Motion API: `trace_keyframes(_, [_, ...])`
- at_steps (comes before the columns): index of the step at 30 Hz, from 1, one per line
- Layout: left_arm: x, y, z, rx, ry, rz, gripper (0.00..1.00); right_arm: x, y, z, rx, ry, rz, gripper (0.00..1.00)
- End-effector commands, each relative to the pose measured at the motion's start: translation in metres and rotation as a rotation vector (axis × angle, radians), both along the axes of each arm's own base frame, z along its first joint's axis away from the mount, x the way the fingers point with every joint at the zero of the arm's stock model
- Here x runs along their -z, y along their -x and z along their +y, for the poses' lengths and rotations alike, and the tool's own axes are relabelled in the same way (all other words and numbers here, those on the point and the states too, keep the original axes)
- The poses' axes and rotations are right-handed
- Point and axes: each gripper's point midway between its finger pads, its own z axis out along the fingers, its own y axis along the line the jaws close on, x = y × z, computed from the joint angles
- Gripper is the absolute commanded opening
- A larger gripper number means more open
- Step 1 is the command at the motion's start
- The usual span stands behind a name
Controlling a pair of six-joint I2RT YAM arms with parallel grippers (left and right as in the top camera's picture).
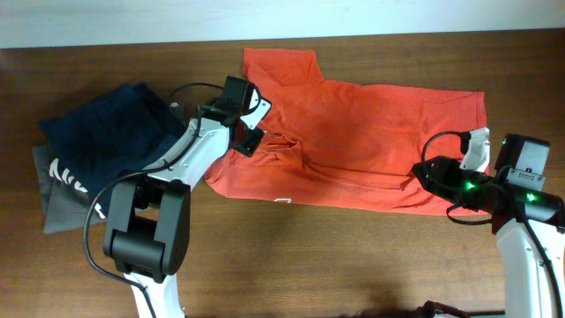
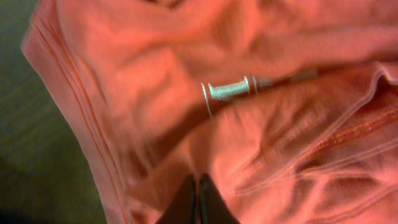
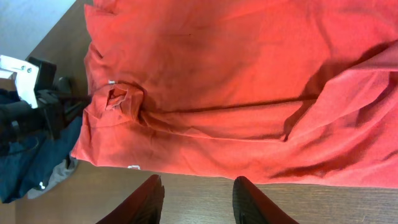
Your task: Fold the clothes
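Note:
The clothes, an orange-red T-shirt [image 1: 371,132], lie spread across the back of the table, rumpled at the left end. My left gripper [image 1: 250,143] is down on that rumpled part. In the left wrist view its fingertips [image 2: 198,186] stand together over the wrinkled cloth [image 2: 155,74], and no fold shows between them. A small silvery piece [image 2: 227,90] lies on the fabric just beyond them. My right gripper [image 1: 422,170] hovers at the shirt's front right edge. In the right wrist view it [image 3: 198,180] is open over bare wood, just short of the shirt [image 3: 236,62].
A navy garment [image 1: 106,128] lies on a grey folded one [image 1: 66,208] at the left, close to the left arm. A white tag [image 1: 283,200] shows at the shirt's front edge. Bare wooden table [image 1: 353,265] runs along the front.

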Motion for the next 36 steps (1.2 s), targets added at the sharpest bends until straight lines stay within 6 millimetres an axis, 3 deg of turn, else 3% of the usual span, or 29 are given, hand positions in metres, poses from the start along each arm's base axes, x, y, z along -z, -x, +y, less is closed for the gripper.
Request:
trace_keyframes(1, [-0.029,0.000,-0.013,0.030,0.040,-0.025,0.08,-0.004,-0.003,0.000,-0.009,0.018,-0.015,0.41])
trace_keyframes(6, [-0.035,0.021,-0.020,0.061,0.023,0.024,0.10,-0.002,-0.003,-0.004,0.004,0.038,-0.006,0.42])
trace_keyframes(11, [-0.003,0.042,-0.021,0.111,-0.016,0.095,0.09,-0.002,-0.003,-0.004,0.004,0.038,-0.006,0.42])
trace_keyframes(20, [0.026,0.032,-0.031,0.151,-0.019,0.071,0.14,-0.002,-0.003,-0.004,0.004,0.038,-0.006,0.42])
trace_keyframes(25, [0.035,0.041,-0.032,0.160,-0.010,0.122,0.00,-0.002,-0.003,-0.004,0.004,0.038,-0.006,0.41])
trace_keyframes(32, [0.035,0.041,-0.034,0.164,-0.001,0.122,0.00,-0.002,-0.003,-0.004,0.004,0.038,-0.006,0.41])
trace_keyframes(36, [0.045,0.035,-0.036,0.198,-0.009,0.105,0.00,-0.002,-0.003,-0.004,0.004,0.038,-0.006,0.41])
